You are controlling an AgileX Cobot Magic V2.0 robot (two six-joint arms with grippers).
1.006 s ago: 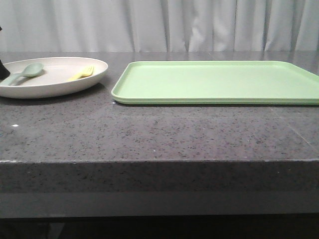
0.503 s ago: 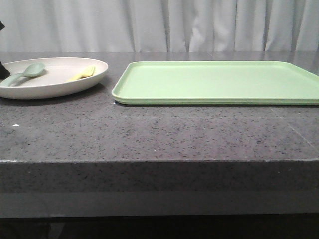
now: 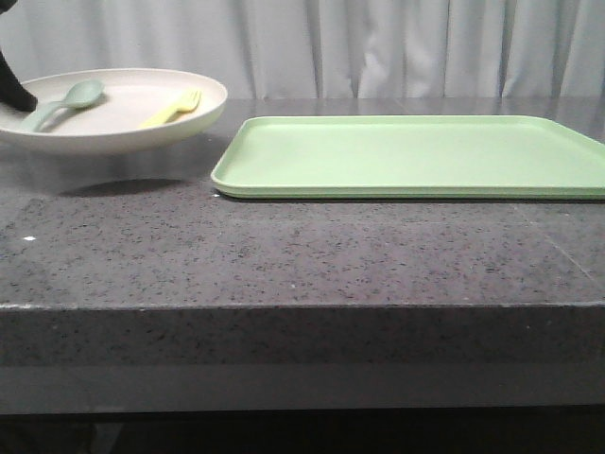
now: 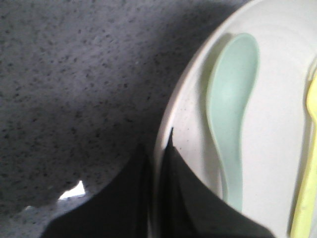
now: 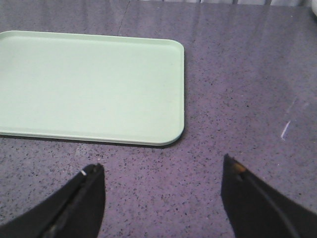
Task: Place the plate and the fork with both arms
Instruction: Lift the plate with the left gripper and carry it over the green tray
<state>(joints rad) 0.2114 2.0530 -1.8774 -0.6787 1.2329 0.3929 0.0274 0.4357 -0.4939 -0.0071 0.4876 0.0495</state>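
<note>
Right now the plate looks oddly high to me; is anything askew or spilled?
Nothing spilled. The plate is lifted off the counter, its shadow beneath, pinched at the rim by the left pincer. Spoon and fork lie loose on it.

The front view sits low, near the table's (image 3: 302,255) front edge, facing its back edge and the curtain (image 3: 378,47). The left wrist view hangs very close over the plate (image 4: 277,114) by the table's left edge. The right wrist view looks down from farther off. Front and right wrist views share the green tray (image 3: 416,156) (image 5: 89,87) — front and left wrist, the plate (image 3: 113,113).
</note>
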